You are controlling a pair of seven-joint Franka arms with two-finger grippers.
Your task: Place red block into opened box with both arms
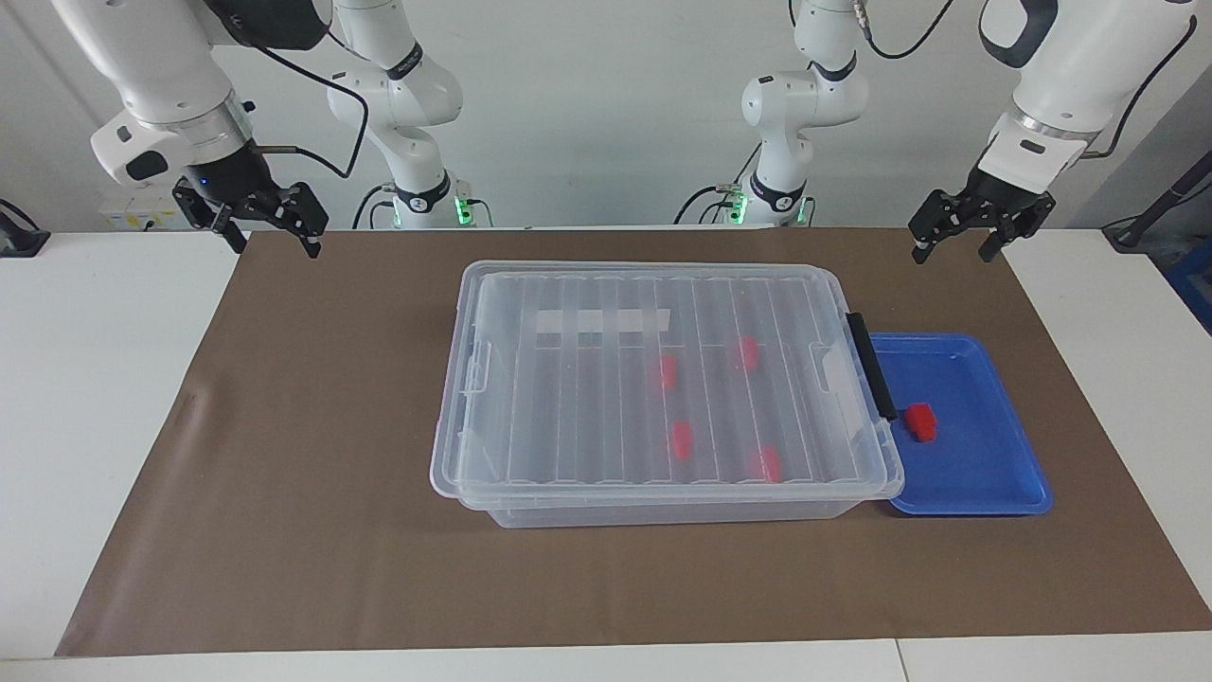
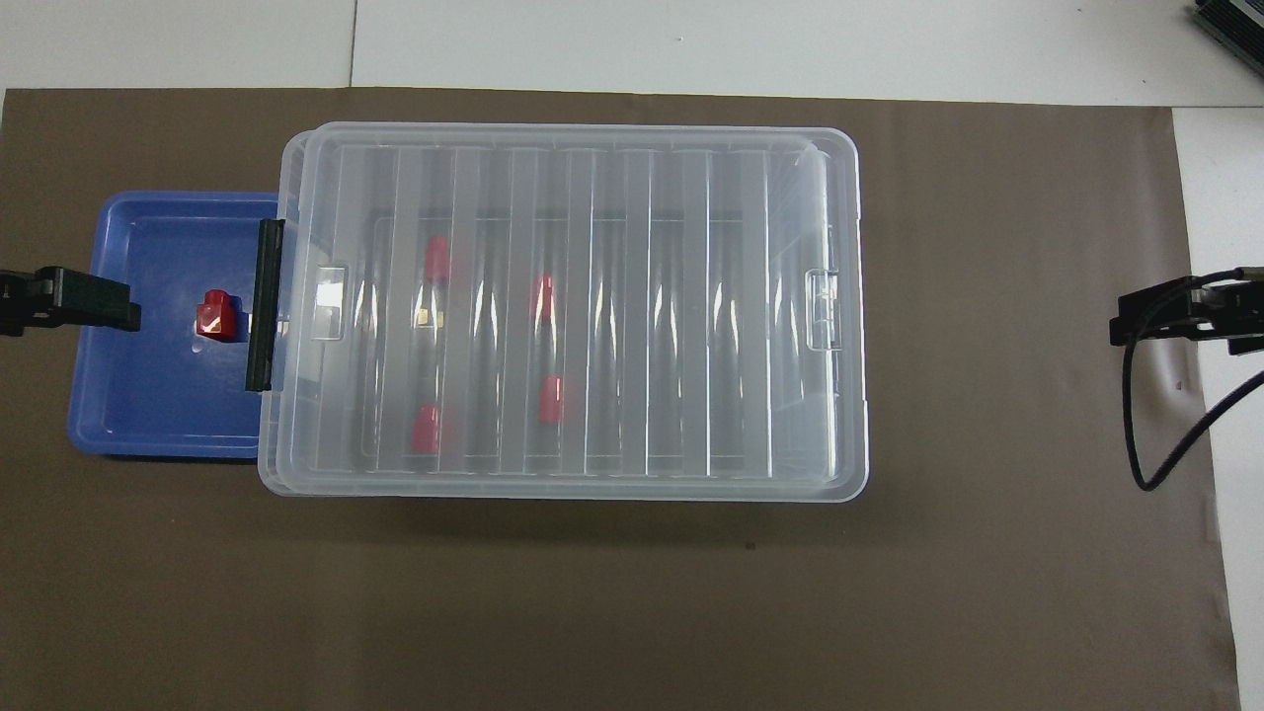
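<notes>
One red block (image 1: pixel 919 421) (image 2: pixel 216 315) lies in the shallow blue tray (image 1: pixel 994 474) (image 2: pixel 138 395). The clear box (image 1: pixel 530 417) (image 2: pixel 829 178) stands in the middle of the brown mat with its ribbed lid lying on it. Several more red blocks (image 1: pixel 681 438) (image 2: pixel 550 399) show through the lid. A black latch bar (image 1: pixel 871 365) (image 2: pixel 265 303) runs along the box's end by the tray. My left gripper (image 1: pixel 952 251) (image 2: pixel 123 304) hangs open, high over the left arm's end of the mat, holding nothing. Over the right arm's end, my right gripper (image 1: pixel 275 244) (image 2: pixel 1126 324) is open and empty too.
The blue tray sits against the box at the left arm's end, partly under the lid's rim. The brown mat (image 1: pixel 284 474) (image 2: pixel 987 592) covers most of the white table. A black cable (image 2: pixel 1165 434) loops down from the right wrist.
</notes>
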